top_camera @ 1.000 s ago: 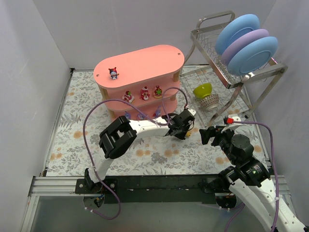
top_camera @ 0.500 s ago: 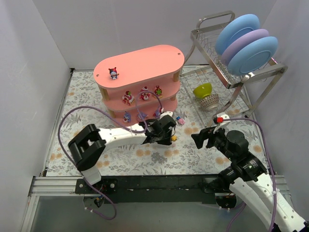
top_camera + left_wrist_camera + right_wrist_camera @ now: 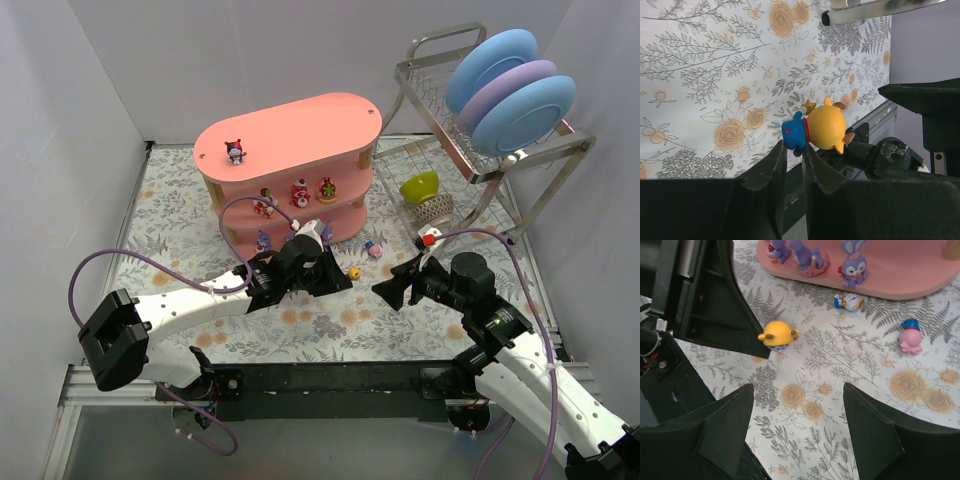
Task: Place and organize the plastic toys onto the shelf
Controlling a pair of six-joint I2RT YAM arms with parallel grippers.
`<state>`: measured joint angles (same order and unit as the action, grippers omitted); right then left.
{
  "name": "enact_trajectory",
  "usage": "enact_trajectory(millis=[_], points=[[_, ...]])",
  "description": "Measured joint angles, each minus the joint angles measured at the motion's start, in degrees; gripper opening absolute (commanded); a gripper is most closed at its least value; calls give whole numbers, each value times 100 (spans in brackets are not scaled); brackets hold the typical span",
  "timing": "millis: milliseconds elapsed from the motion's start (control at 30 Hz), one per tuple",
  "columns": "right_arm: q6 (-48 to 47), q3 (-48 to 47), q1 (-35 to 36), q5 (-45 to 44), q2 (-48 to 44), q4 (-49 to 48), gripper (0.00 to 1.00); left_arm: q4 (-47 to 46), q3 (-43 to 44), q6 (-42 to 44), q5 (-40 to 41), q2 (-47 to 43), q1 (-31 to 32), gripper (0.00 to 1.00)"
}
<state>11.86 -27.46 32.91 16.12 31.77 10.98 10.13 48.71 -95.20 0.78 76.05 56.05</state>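
Left gripper [image 3: 793, 151]: jaws clenched on the blue body of the yellow-hatted toy [image 3: 824, 127], over the floral mat [image 3: 180, 250], near of the shelf [image 3: 290, 135] at its right end. Right gripper [image 3: 797, 395]: jaws spread wide, holding nothing, just right of that toy. A pink toy [image 3: 910, 339] lies on the mat near the shelf's bottom tier.

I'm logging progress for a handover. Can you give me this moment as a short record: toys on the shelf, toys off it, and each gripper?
shelf top tier: one toy
middle tier: three toys
bottom tier: at least three purple toys
loose on table: pink toy, small pale toy
left gripper: holding the yellow-hatted toy
right gripper: open, empty, over the table
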Motion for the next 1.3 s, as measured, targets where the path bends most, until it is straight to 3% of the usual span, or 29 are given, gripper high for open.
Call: enact_trajectory(millis=[500, 1300], points=[[256, 275, 0, 994, 562, -1606, 78, -1019, -332, -680, -743, -85, -9, 0], [798, 562, 0, 1211, 629, -2627, 70, -1497, -459, -881, -988, -247, -28, 0]])
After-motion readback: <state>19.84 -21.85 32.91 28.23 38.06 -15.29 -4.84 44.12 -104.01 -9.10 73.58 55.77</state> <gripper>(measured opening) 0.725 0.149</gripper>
